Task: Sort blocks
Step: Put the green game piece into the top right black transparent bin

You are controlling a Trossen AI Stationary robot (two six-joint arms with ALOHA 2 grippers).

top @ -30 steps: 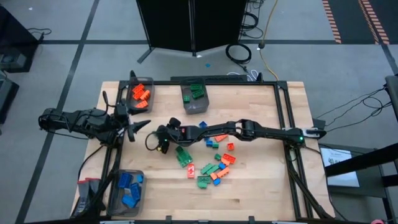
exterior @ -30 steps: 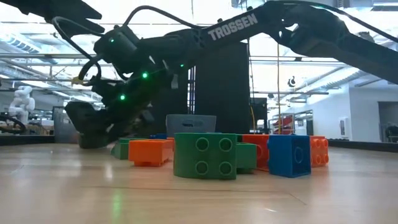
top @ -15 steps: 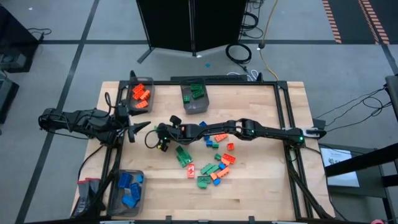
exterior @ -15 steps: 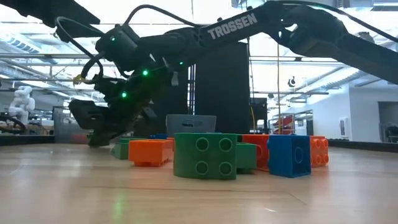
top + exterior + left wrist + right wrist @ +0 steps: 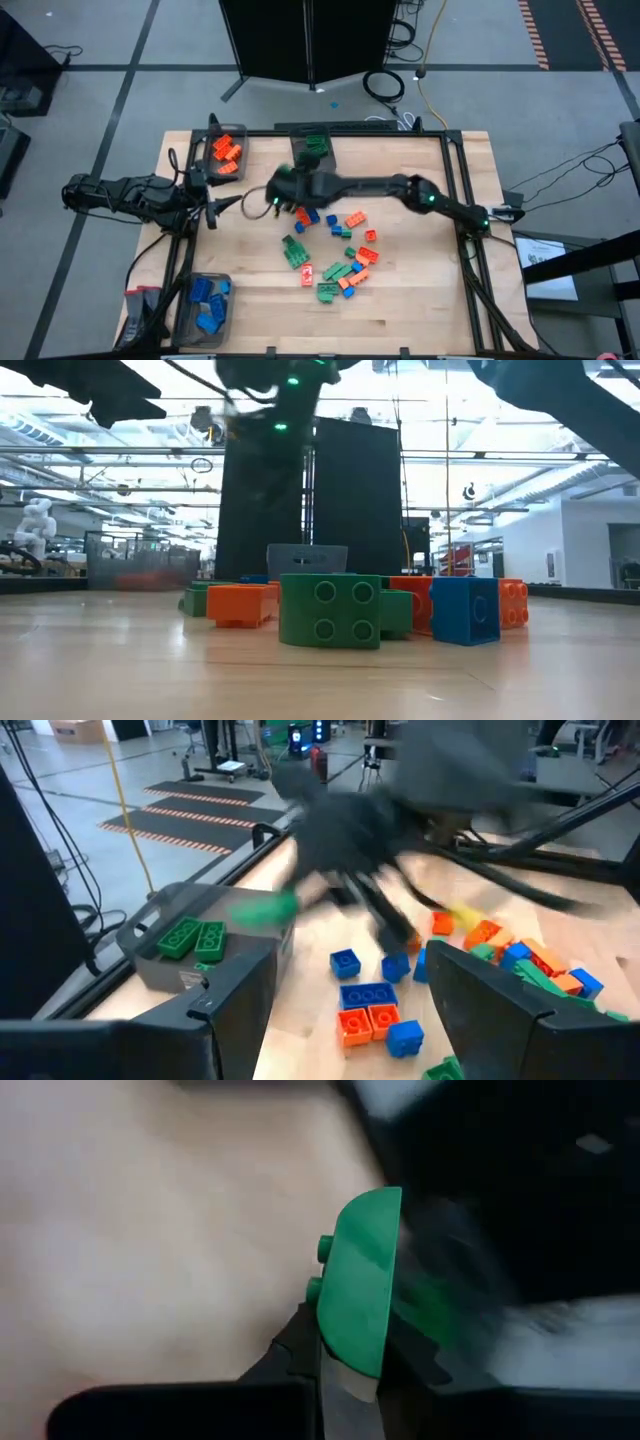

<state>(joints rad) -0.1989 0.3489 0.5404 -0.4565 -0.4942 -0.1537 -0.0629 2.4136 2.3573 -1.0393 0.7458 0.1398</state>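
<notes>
Since a second ago the right claw (image 5: 277, 190) has lifted off the desk (image 5: 420, 300) and swung toward the upper middle of the high view, beside the dark translucent bin of green bricks (image 5: 313, 155). It is now pinched on a small green studded plastic brick (image 5: 358, 1280), where before its fingers were spread low by the pile. In the low view it is cut off at the top edge. The left claw (image 5: 222, 208) rests spread at the desk's left edge, unchanged. Loose orange, green and blue bricks (image 5: 345, 262) lie mid-desk; the left wrist view shows the right arm only as a blur. Bare wood stays open along the right and lower edges.
</notes>
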